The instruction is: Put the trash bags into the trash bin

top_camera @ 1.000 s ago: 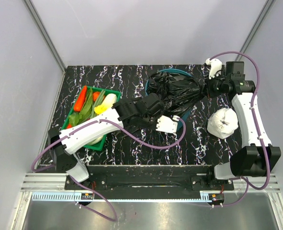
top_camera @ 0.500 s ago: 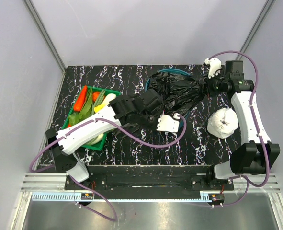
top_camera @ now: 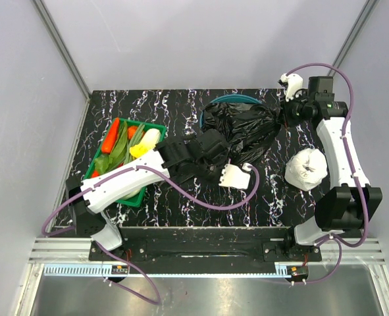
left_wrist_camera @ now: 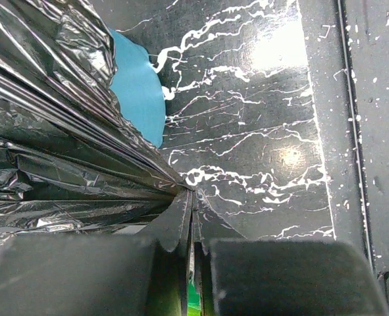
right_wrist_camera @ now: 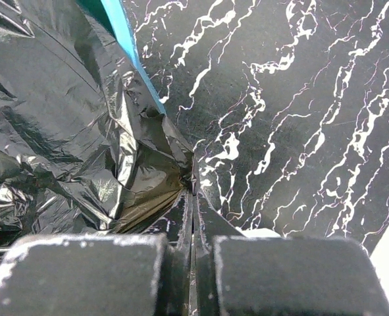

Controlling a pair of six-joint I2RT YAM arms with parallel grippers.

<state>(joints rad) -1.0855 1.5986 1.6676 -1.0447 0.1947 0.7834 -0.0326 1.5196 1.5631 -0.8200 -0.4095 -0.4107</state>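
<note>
One large black trash bag [top_camera: 241,126] lies crumpled over the round teal trash bin [top_camera: 228,99], hiding all but the bin's far rim. My left gripper [top_camera: 220,153] is shut on the bag's near left edge, and the film fans out from its tips in the left wrist view [left_wrist_camera: 191,195], with the bin's wall [left_wrist_camera: 139,89] behind. My right gripper [top_camera: 281,120] is shut on the bag's right edge, pinching the film in the right wrist view [right_wrist_camera: 193,179] beside the bin's rim [right_wrist_camera: 124,31]. No small folded bag is in view.
A shallow green tray [top_camera: 156,126] with vegetables stands at the left, partly under my left arm. A white crumpled bundle [top_camera: 306,168] lies at the right, beside my right arm. The table's near edge runs along a black rail [left_wrist_camera: 372,131].
My right gripper has moved slightly toward the far side with the bag's edge in it. My left gripper has shifted a little nearer and right. The bag now lies more spread over the bin.
</note>
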